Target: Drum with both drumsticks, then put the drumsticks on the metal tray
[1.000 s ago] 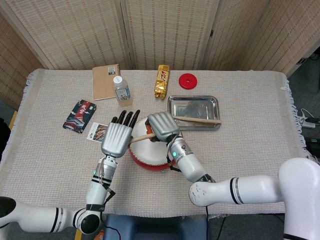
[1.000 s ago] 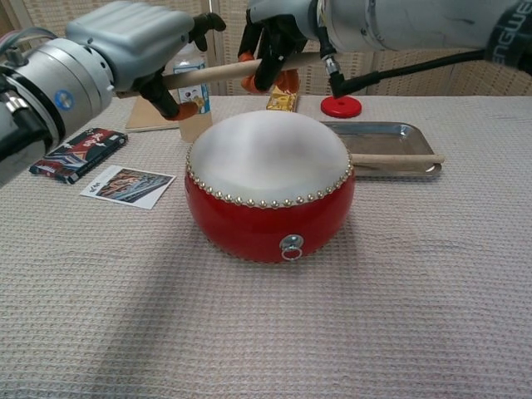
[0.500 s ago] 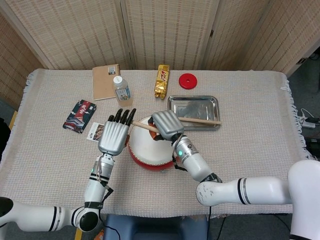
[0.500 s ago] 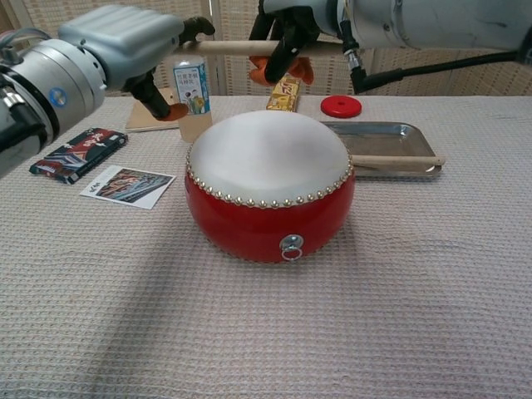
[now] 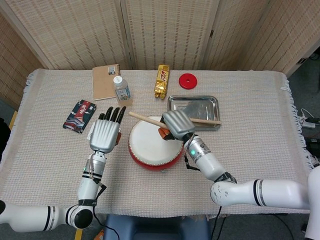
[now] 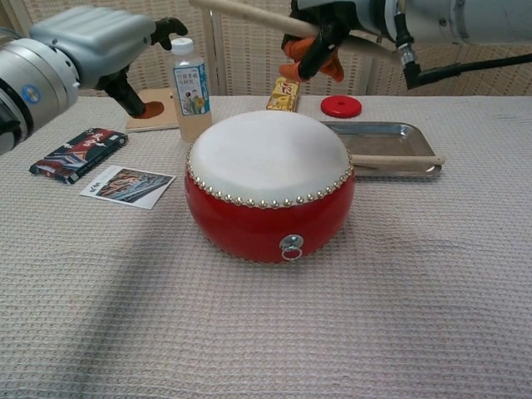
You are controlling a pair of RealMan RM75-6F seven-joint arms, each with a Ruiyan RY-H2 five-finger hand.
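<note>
A red drum (image 5: 152, 145) with a white skin (image 6: 266, 150) stands mid-table. Above its far right edge my right hand (image 5: 177, 125) grips one wooden drumstick (image 5: 145, 119), which points left over the drum; the chest view shows this hand (image 6: 332, 25) and the drumstick (image 6: 249, 12) raised high. A second drumstick (image 5: 202, 120) lies along the near edge of the metal tray (image 5: 194, 105), to the right of the drum, also seen in the chest view as the drumstick (image 6: 395, 160) on the tray (image 6: 391, 133). Left of the drum, my left hand (image 5: 105, 135) is held up with fingers spread and nothing in it.
At the back stand a water bottle (image 5: 121, 89), a brown notebook (image 5: 105, 81), a gold snack pack (image 5: 161, 81) and a red disc (image 5: 188, 80). A dark packet (image 5: 79, 115) and a picture card (image 6: 126, 184) lie left of the drum, near my left hand.
My left hand drew back to the left. My right hand carried the stick up and to the right, toward the tray.
</note>
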